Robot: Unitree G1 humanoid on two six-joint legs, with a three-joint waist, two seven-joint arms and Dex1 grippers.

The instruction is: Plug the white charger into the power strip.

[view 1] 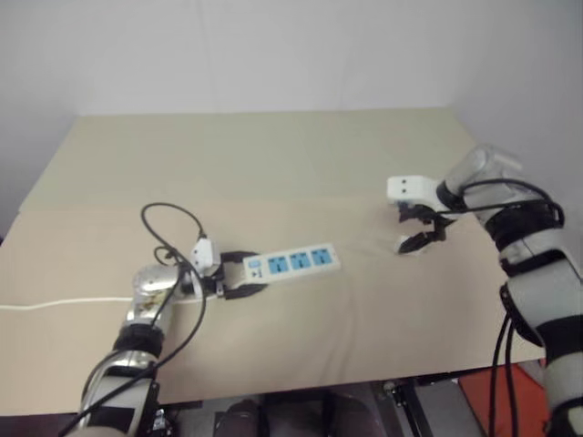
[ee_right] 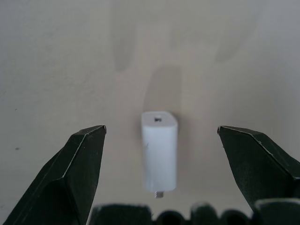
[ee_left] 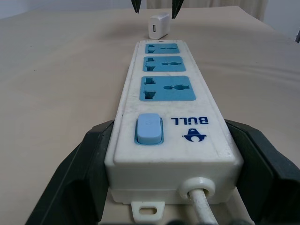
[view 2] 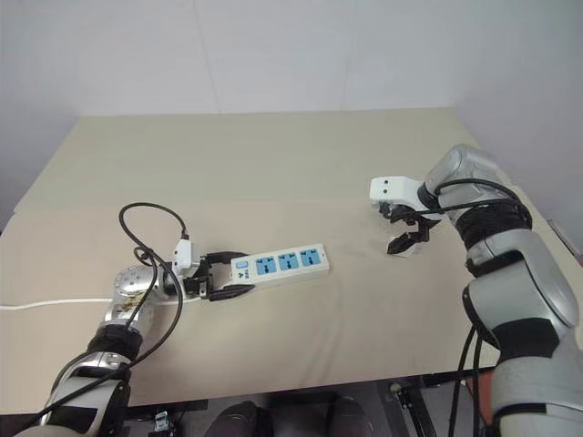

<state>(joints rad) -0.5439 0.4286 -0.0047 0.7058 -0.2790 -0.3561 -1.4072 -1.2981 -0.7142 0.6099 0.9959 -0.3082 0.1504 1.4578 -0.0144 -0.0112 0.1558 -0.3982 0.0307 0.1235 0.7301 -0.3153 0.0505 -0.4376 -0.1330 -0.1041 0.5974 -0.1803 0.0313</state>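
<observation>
Power strip (view 2: 278, 265): lies flat on the table (view 2: 273, 164), three blue socket faces up and all vacant, switch end toward the left arm.
Left end effector (view 2: 221, 278): clenched on the power strip's switch end, one black finger on each side.
White charger (ee_right: 160, 150): lies on the table, well apart from the strip's far end.
Right end effector (ee_right: 161, 136): released, fingers spread wide above the white charger, touching nothing.

Pretty even, soft indoor light, nothing glaring. Soft blurry shadows fall on the table (ee_right: 56, 70) just past the white charger (ee_right: 159, 150), and the near fingers (ee_right: 70, 183) look fuzzy and out of focus
</observation>
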